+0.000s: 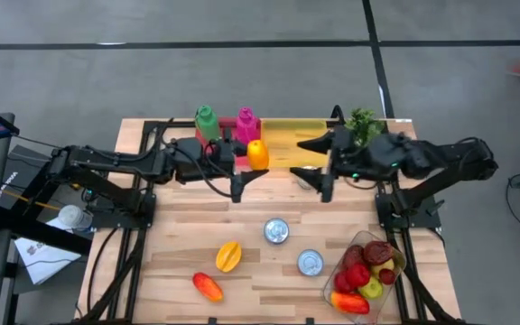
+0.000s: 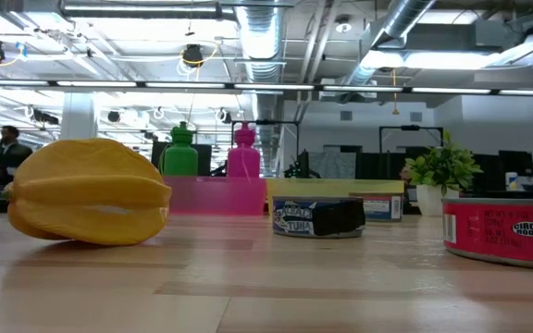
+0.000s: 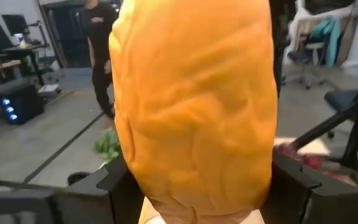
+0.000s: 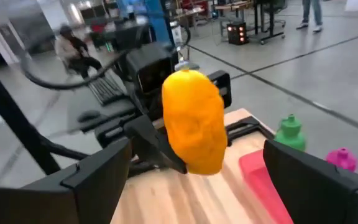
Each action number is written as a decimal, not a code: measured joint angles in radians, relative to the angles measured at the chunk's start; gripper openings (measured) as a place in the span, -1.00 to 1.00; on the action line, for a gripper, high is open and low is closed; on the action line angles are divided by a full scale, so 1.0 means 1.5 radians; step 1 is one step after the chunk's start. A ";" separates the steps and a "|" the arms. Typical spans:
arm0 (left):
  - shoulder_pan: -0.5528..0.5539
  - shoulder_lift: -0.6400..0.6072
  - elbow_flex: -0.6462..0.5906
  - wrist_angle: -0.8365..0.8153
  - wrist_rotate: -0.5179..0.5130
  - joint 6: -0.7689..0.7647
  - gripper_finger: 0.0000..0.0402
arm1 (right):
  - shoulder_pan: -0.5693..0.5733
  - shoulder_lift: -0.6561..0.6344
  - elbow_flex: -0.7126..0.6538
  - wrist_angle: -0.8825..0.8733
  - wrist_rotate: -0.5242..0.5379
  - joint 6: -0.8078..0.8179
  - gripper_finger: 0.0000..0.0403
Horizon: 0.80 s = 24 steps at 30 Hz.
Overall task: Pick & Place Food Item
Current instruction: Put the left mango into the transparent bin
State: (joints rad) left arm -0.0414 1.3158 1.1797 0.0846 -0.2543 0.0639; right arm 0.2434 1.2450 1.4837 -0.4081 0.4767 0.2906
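An orange, wrinkled food item [image 1: 258,153] with a small stem on top hangs in the air near the far edge, in front of the pink bin [image 1: 227,137] and the yellow bin [image 1: 292,143]. My left gripper [image 1: 251,164] is shut on it. In the left wrist view the orange item [image 3: 194,106] fills most of the picture. My right gripper [image 1: 320,164] is open, just to the item's right and facing it. In the right wrist view the orange item [image 4: 194,121] shows between that gripper's spread fingers [image 4: 98,174], farther off. Neither gripper shows in the low view. My left gripper pinches the orange item between its two fingers, one finger [image 3: 114,186] on each of the lower sides [image 3: 135,168]. The fingers come level from the table's left. The item stands upright, stem up, lifted clear of the table [image 4: 185,199].
A green bottle [image 1: 207,118] and a pink bottle [image 1: 246,119] stand at the pink bin, a small plant [image 1: 362,123] at the far right. Nearer lie two tuna cans [image 1: 276,231] [image 1: 310,263], a starfruit [image 1: 228,255], a red-orange fruit [image 1: 208,286] and a clear tray [image 1: 332,275] holding fruit.
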 joint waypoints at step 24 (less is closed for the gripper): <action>-0.009 0.005 -0.001 -0.062 -0.005 0.013 0.18 | -0.061 0.166 0.104 0.014 -0.019 -0.112 0.78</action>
State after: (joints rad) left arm -0.0547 1.3239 1.1790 -0.0086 -0.2623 0.0828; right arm 0.1517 1.4940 1.6390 -0.3873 0.4483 0.1231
